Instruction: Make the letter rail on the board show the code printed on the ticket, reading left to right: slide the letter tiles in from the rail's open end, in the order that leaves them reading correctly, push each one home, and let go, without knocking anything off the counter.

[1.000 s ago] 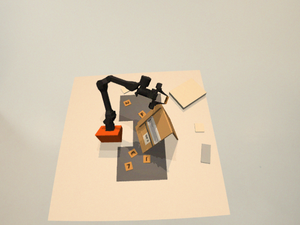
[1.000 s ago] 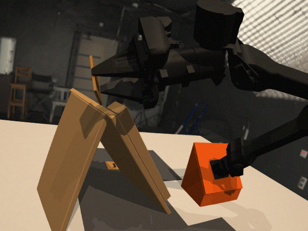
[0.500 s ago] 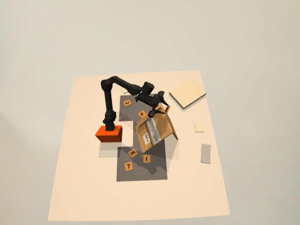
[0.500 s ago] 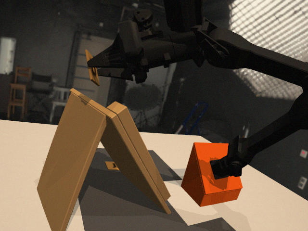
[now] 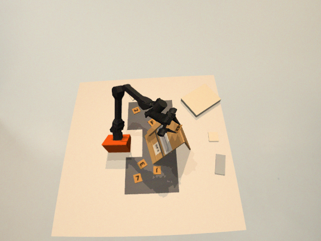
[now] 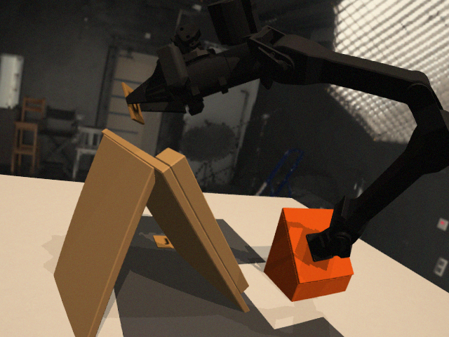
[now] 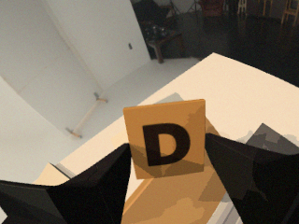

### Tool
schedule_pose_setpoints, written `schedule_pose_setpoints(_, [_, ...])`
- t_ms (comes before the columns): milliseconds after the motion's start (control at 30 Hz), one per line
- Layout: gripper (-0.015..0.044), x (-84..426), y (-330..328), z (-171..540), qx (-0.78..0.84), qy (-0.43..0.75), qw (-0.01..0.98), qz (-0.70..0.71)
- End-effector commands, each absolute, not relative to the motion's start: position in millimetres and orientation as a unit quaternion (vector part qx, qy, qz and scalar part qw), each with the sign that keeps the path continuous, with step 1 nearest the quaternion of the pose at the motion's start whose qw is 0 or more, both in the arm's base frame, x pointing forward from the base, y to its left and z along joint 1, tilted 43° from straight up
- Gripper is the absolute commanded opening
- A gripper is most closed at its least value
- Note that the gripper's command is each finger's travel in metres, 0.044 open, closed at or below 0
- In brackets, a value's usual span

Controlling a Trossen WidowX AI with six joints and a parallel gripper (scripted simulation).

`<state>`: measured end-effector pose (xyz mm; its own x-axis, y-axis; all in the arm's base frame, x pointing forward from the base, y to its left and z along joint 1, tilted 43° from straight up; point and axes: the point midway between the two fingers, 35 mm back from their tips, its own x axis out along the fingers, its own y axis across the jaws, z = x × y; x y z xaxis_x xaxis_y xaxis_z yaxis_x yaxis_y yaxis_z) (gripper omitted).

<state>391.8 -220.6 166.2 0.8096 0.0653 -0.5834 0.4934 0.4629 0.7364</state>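
Observation:
My gripper (image 5: 174, 125) (image 6: 133, 104) (image 7: 167, 144) is shut on the D tile (image 5: 177, 127) (image 6: 137, 115) (image 7: 196, 112), holding it by opposite edges, tilted, in the air above the tented board (image 5: 154, 158) (image 6: 104, 203). The D looks upright in the wrist view. The pale rail (image 5: 166, 145) runs along the board's sloping face and is partly hidden by the gripper; I see no tile in its visible part. The ticket (image 5: 156, 148) seems to read DF3, but is small. Tiles F (image 5: 151, 122), 2 (image 5: 136, 110), 3 (image 5: 142, 163), J (image 5: 156, 170) and 7 (image 5: 137, 177) lie flat.
The grey mat (image 5: 169, 185) lies under the board and loose tiles. An orange block (image 5: 118, 146) (image 6: 279, 268) is at the arm's base. A large pale slab (image 5: 200, 99), a small pale square (image 5: 213, 136) and a grey rectangle (image 5: 219, 164) lie toward the counter's right edge.

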Motion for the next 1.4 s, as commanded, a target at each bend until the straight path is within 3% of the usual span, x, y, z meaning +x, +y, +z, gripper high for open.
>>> schedule_pose_setpoints(0, [0.0000,391.1,-226.5,156.0,0.496,0.291,0.809,-0.123])
schedule_pose_setpoints(667, [0.0000,376.6,-257.0,62.7,0.403,0.367,0.838,0.017])
schedule_pose_setpoints(1367, [0.0000,343.8,-277.9,-25.6,0.335,0.318,0.872,0.162])
